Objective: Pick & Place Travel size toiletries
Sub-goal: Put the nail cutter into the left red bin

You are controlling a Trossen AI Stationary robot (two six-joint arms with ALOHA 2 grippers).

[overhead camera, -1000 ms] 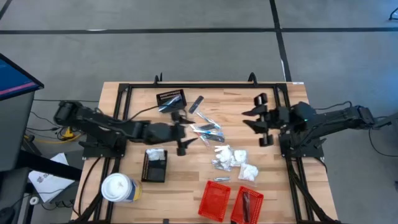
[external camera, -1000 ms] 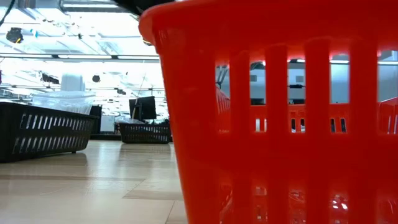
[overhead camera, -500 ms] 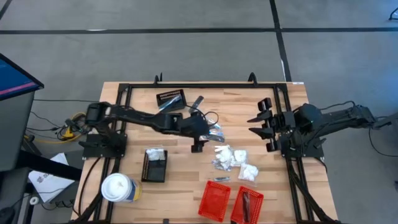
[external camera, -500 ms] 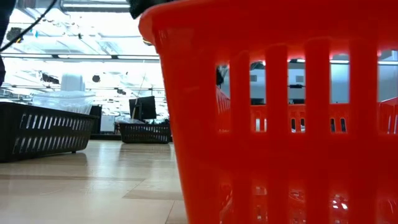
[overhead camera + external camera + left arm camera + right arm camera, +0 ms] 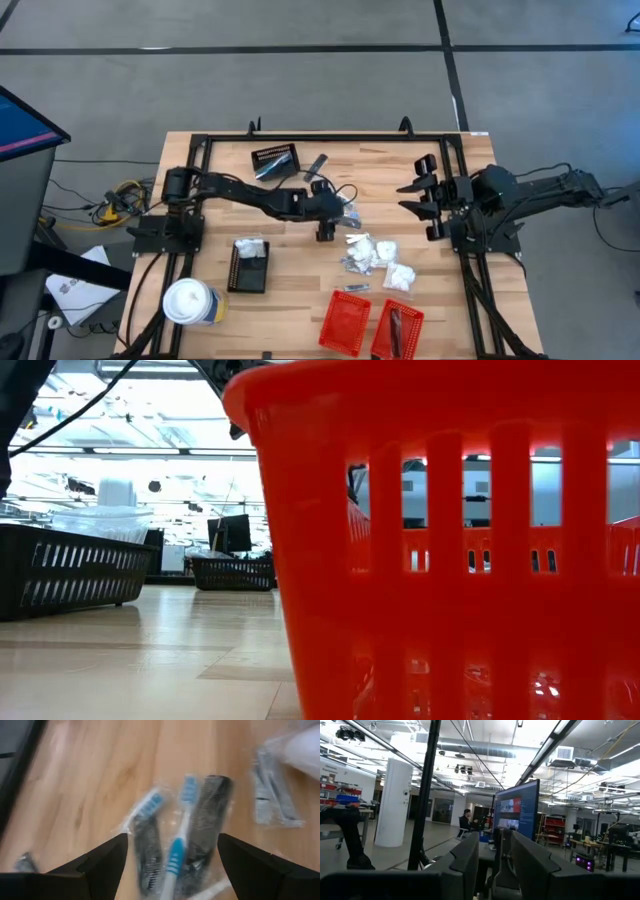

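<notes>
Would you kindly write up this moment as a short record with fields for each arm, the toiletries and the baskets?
left gripper: open, reached out over the clear-wrapped toothbrush and comb packets near mid-table
right gripper: raised at the table's right edge, holding nothing, waiting
white packets: loose heap on the table, right of centre
red baskets: two at the near edge, one holding a dark item
black baskets: one with a white packet, another at the far side
white lidded cup: near left corner
</notes>
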